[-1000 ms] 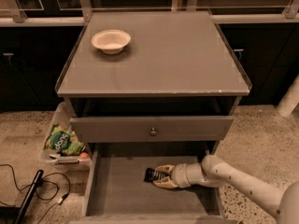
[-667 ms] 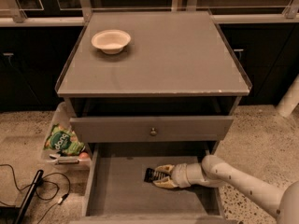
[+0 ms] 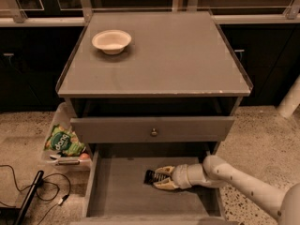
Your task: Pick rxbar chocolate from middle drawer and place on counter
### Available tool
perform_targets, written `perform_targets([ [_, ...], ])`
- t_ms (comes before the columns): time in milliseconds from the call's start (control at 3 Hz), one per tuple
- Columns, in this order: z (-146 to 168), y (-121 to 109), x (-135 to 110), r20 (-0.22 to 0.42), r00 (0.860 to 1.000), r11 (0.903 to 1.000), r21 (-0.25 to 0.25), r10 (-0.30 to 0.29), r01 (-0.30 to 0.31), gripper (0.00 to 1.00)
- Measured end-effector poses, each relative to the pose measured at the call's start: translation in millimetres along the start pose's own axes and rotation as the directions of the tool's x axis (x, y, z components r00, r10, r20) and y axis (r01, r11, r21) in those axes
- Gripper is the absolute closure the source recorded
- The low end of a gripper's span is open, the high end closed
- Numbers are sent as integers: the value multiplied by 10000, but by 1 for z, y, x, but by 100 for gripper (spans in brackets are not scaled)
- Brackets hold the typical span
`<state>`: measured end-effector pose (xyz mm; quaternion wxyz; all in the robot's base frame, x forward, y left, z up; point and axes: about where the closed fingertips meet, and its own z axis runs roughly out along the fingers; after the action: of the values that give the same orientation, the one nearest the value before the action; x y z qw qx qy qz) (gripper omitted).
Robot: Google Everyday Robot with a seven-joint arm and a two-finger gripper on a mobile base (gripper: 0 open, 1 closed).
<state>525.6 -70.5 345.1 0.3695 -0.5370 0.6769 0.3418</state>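
Observation:
The middle drawer (image 3: 117, 191) is pulled out below the cabinet, its grey floor bare at the left. The rxbar chocolate (image 3: 149, 176), a small black wrapper, lies on the drawer floor near the middle. My gripper (image 3: 158, 178) reaches in from the right, low over the drawer floor, and its pale fingers (image 3: 165, 170) are closed on the right end of the bar. The bar rests on the floor. The counter (image 3: 173, 55) is the flat grey cabinet top above.
A pale bowl (image 3: 111, 41) stands on the counter's back left. The shut upper drawer front with a round knob (image 3: 153, 132) hangs just above the open drawer. A green snack bag (image 3: 64, 141) lies in a bin on the floor at left, with cables (image 3: 33, 191) beside it.

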Motion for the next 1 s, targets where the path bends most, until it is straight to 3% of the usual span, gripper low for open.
perform_targets([
  [667, -59, 5, -72, 1616, 9865, 9971, -663, -264, 375, 100],
  [1000, -87, 8, -96, 1508, 9879, 9971, -603, -366, 462, 100],
])
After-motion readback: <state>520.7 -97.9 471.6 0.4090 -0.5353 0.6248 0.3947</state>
